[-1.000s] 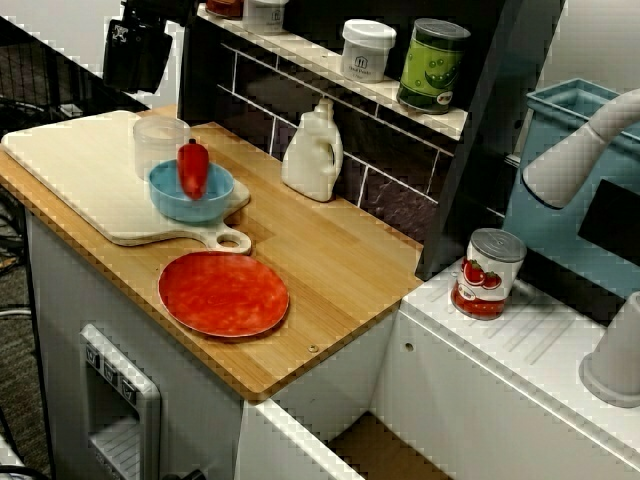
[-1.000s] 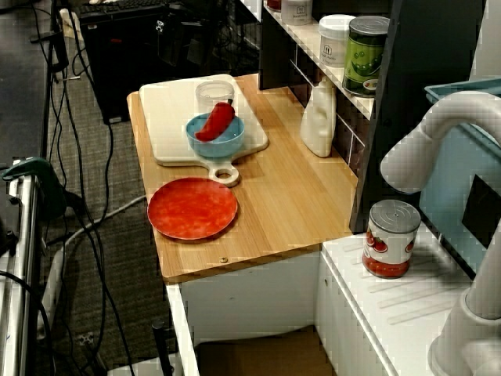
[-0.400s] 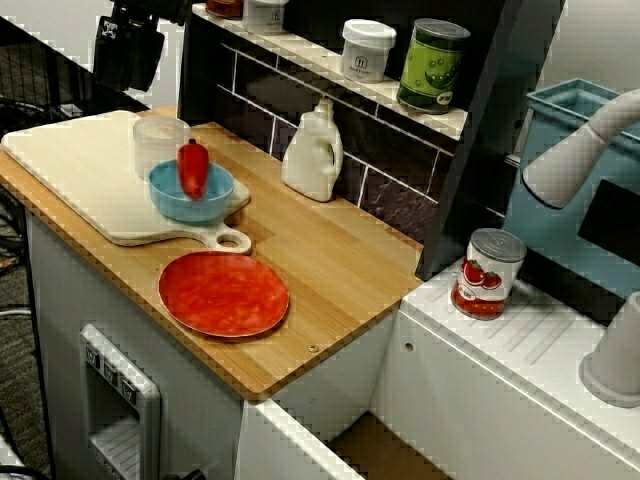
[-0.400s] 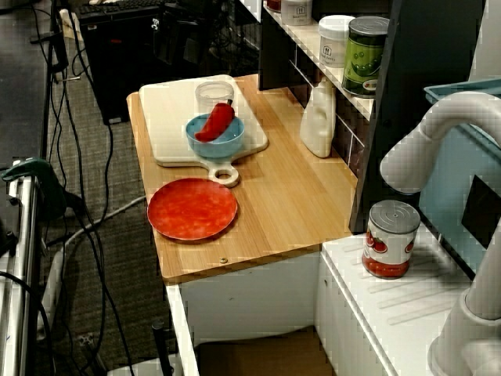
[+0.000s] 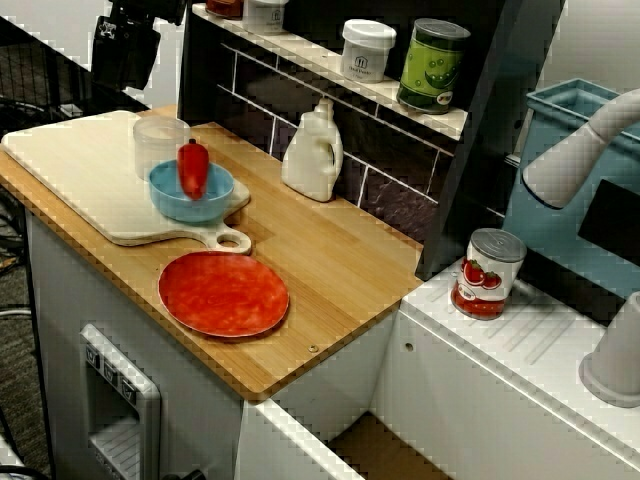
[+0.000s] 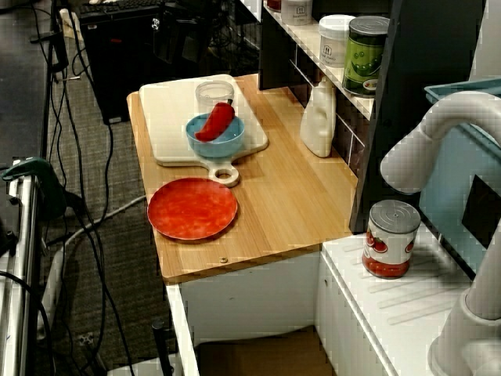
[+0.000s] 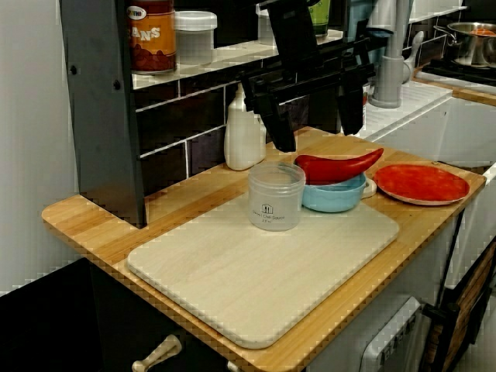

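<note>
In the view along the counter, my gripper hangs open above the far end of the pale cutting board, its two black fingers spread with nothing between them. Just below and beyond them a red chili pepper lies across a blue bowl, with a clear plastic cup beside it. The view from above shows the gripper as a dark shape up and to the left of the cup, bowl and pepper. It touches none of them.
A red plate lies on the wooden counter in front of the board. A white bottle stands against the tiled back wall under a shelf with jars and a green can. A tomato can stands on the white surface at right.
The gripper has drifted a little to the left and away from the cup, then held still. The pepper, bowl and cup have not moved.
</note>
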Robot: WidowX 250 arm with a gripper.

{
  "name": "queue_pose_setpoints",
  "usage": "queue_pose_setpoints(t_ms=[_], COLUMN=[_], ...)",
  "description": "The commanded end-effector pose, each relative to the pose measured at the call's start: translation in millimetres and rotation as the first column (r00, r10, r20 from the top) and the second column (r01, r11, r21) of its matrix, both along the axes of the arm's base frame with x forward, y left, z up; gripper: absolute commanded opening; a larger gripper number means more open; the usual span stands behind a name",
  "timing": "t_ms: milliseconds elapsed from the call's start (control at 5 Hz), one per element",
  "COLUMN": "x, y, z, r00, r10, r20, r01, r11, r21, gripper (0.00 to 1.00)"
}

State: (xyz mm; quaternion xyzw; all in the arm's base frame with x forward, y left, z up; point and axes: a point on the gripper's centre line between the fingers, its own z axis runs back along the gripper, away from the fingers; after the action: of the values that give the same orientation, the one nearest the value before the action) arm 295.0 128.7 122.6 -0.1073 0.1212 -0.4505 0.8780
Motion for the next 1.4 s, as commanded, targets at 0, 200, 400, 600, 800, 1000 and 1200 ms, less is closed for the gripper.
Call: queue_pose_setpoints(t_ms=[0, 200, 400, 600, 800, 1000, 1200], x=[-3.3, -5.4, -6.0, -14.2, -14.2, -14.2, -14.2], y=[-2, -1, 0, -2, -2, -2, -2], z=[23.8, 20.5, 20.5, 21.7, 21.7, 21.7, 21.7], r00=[0.987, 0.976, 0.958, 0.9, 0.9, 0.9, 0.9], r10=[0.063, 0.158, 0.227, 0.396, 0.396, 0.396, 0.396], r20=[0.145, 0.151, 0.177, 0.185, 0.185, 0.185, 0.185], r01=[-0.076, -0.175, -0.249, -0.428, -0.428, -0.428, -0.428], r11=[0.993, 0.979, 0.961, 0.883, 0.883, 0.883, 0.883], r21=[0.088, 0.106, 0.118, 0.191, 0.191, 0.191, 0.191], gripper=[1.0, 1.0, 1.0, 1.0, 1.0, 1.0, 1.0])
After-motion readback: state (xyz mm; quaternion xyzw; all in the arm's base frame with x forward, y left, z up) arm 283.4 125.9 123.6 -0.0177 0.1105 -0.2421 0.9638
